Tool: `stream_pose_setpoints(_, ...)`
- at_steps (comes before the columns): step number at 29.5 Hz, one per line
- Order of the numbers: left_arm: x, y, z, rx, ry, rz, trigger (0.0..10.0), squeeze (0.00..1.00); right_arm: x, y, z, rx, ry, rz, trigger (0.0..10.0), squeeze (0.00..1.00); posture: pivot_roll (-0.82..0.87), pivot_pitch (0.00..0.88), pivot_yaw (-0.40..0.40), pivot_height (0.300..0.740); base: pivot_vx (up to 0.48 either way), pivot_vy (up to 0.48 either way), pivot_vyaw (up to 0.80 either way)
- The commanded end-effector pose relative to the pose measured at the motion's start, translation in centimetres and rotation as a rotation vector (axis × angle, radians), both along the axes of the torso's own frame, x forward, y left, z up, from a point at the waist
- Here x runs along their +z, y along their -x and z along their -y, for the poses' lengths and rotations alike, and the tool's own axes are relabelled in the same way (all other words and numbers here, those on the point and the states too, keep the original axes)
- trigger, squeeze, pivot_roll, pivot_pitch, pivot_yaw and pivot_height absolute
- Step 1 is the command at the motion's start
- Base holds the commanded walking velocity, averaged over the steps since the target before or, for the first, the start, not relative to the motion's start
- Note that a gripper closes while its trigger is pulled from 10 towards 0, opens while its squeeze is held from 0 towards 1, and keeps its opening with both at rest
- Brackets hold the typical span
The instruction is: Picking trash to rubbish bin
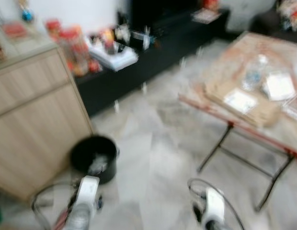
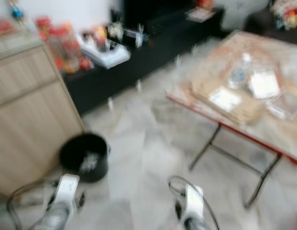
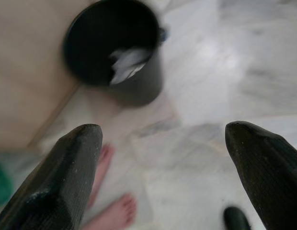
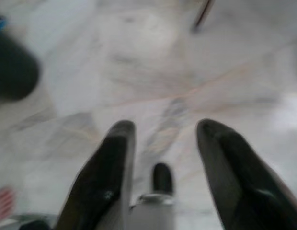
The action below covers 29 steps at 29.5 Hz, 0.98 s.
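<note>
Though blurred, labels [image 1: 239, 100] unreadable.

Head views: heavy motion blur across the whole frame; edges smeared, no fine detail. Illumination even, moderately bright, with soft diffuse reflection on the pale floor [image 1: 153, 158]. Wrist views: moderately lit; black fingers [image 3: 67, 182] in the lower frame are sharper than the blurred background.

Both my arms hang low in front of me. My left tool [image 3: 163, 177] points toward the black bin [image 3: 115, 52], fingers spread wide apart and empty. My right tool [image 4: 163, 163] has its fingers apart, empty.
</note>
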State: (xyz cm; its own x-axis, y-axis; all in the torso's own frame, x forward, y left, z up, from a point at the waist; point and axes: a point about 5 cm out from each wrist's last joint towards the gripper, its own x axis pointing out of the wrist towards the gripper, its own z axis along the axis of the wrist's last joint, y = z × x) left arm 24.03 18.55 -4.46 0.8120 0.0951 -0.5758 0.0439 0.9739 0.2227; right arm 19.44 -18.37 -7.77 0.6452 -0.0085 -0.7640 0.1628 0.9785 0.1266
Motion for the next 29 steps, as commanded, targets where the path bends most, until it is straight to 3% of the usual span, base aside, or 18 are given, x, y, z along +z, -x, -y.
stream_pose_setpoints(1, -0.8, 1.3, -1.2, 0.024, -0.019, -0.054, 10.0, 0.00, 0.1, -0.4, -0.9, 0.014, -0.016, 0.006, 10.0, 0.00, 0.05, 0.042, 0.009, 0.740, 0.000, 0.000, -0.76)
stream_pose_setpoints(29, -0.1, 0.2, -0.6, -0.010, -0.006, -0.016, 10.0, 0.00, 0.1, -0.3, -1.0, 0.010, -0.019, 0.006, 10.0, 0.00, 0.05, 0.049, 0.017, 0.740, 0.000, 0.000, -0.76)
